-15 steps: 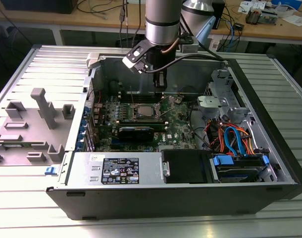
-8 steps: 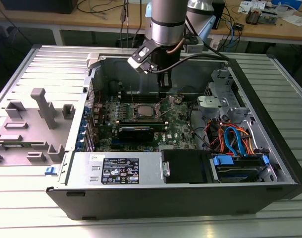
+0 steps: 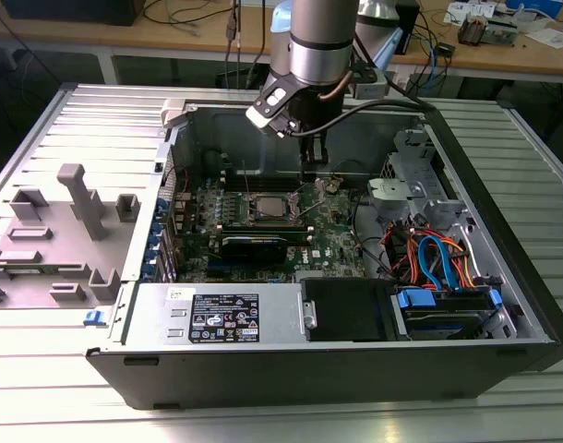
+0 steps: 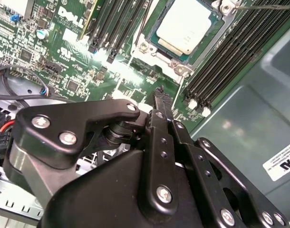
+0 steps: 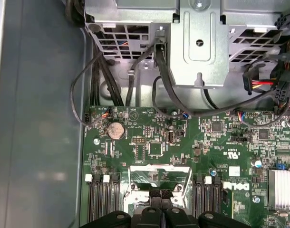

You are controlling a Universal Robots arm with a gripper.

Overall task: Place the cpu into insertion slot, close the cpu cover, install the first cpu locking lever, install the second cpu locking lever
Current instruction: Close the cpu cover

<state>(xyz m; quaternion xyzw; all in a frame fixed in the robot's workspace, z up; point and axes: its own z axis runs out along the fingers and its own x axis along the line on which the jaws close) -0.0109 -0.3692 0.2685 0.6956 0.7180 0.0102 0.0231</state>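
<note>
Gripper (image 3: 309, 173): fingers (image 4: 160, 107) were pressed together with nothing between them, poised over the motherboard (image 4: 50, 42) just beside the insertion slot (image 3: 247, 209).
Cpu (image 4: 185, 23): sat in the slot, silver top up.
Cpu cover (image 4: 164, 56): stood open, beside the cpu.
Computer case (image 3: 263, 369): stood open on the tabletop (image 3: 60, 406).

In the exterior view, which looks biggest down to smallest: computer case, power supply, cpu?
1. computer case
2. power supply
3. cpu, plainly smallest, though it sits farther from the camera.
</note>
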